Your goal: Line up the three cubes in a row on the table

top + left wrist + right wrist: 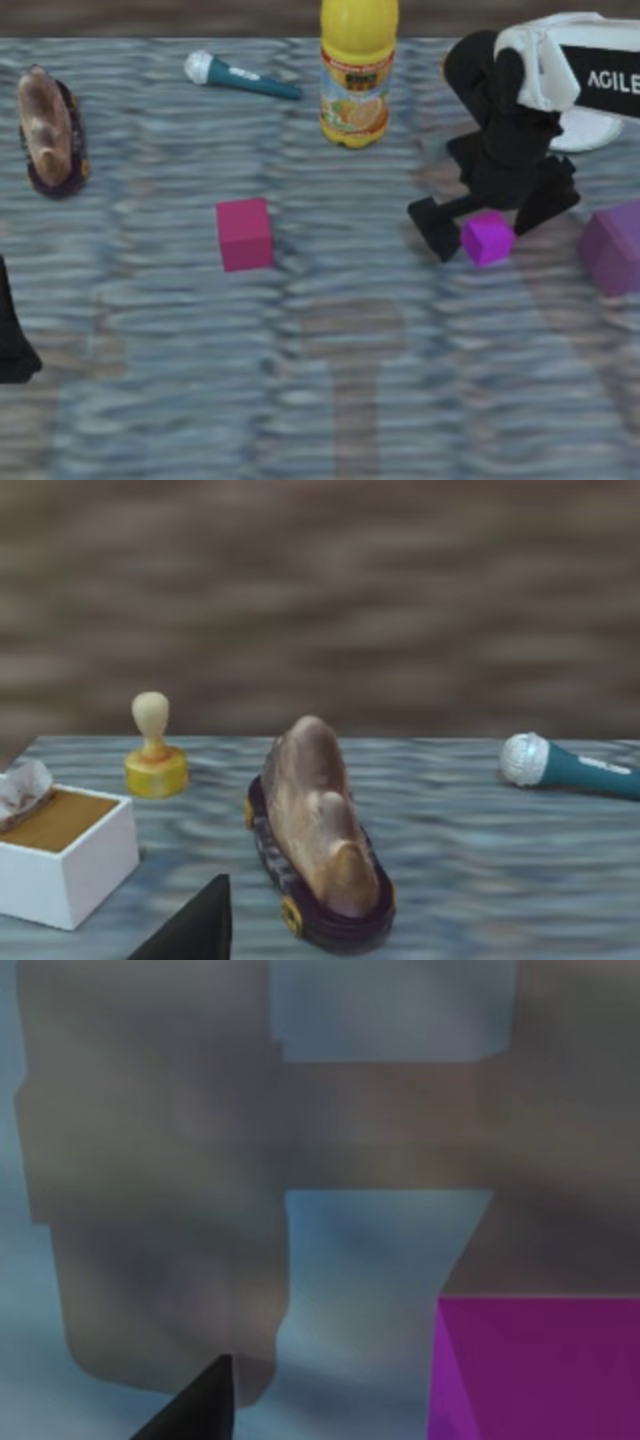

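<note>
Three cubes sit on the table (pixel 330 420): the crimson-pink cube (pixel 244 233) left of centre, the small magenta cube (pixel 487 238) over to the right, and the dull purple cube (pixel 612 247) at the right edge, near the magenta one but not touching it. They are not yet in one tidy row; the pink one stands well apart from the other two.

One container shows only in the left wrist view, a white open box (pixel 62 858) with a brown filling and a bit of crumpled white paper at its edge. Near it stand a yellow-based stamp (pixel 154 747), a brown toy car (pixel 318 832) and a teal microphone (pixel 568 763). An orange juice bottle (pixel 357 68) stands at the far side of the table.

The right arm reaches down from the top right, its right gripper (pixel 490 222) spread wide, one finger either side of the magenta cube with gaps showing, holding nothing. The left gripper (pixel 14 350) is parked at the left edge; I cannot tell how its fingers stand.
</note>
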`<state>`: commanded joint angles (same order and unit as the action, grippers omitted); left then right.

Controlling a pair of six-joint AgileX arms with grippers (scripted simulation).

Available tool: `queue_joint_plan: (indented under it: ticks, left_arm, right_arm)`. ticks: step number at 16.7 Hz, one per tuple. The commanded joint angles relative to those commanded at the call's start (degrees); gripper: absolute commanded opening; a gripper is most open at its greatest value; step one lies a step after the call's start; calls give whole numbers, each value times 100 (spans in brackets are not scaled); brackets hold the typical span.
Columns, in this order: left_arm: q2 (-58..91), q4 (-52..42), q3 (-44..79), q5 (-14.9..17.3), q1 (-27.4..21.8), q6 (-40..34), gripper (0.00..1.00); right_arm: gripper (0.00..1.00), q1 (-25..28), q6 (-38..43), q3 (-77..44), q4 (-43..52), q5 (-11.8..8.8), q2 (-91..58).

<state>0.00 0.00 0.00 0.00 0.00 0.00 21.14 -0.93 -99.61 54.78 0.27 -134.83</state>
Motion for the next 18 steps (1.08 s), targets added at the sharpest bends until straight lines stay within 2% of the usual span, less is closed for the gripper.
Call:
queue_joint_plan:
  ticks: [10,18]
  left_arm:
    - [0,0,0,0,0,0,100]
    - [0,0,0,0,0,0,100]
  right_arm:
    - [2,0,0,0,0,0,0]
    - [0,0,0,0,0,0,0]
